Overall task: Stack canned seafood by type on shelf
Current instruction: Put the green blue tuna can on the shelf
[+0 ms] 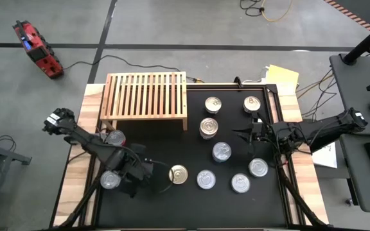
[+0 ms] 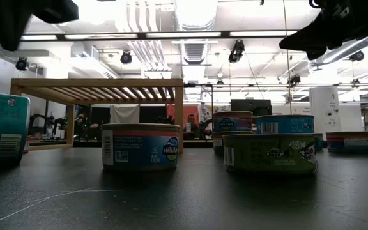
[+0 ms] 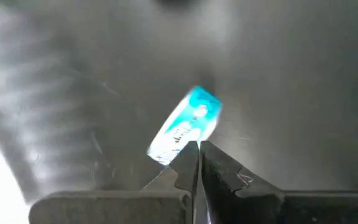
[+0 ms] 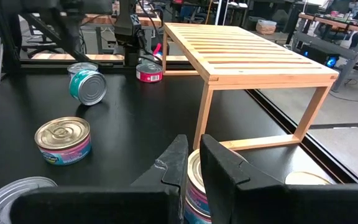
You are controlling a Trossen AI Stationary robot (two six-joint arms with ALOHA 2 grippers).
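The shelf [image 1: 146,95], a low light-wood slatted rack, stands on its legs at the far left with nothing on top. Several canned seafood tins stand lid-up on the black mat [image 1: 172,205], two stacks of two among them. A teal-labelled tin [image 3: 185,124] rests on its curved side wall at the near left, also visible as the teal tin [image 4: 89,86]. My left gripper [image 3: 199,146] is shut and points straight down above this tin, clear of it. My right gripper [image 1: 241,133] is slightly open and hovers level at the right, above the tins.
A silver-lidded tin [image 1: 110,179] stands beside the left gripper, and a red-labelled one [image 1: 115,136] sits near the shelf's near left leg. A gold-lidded tin [image 1: 179,174] stands mid-mat. Bare mat lies along the near edge.
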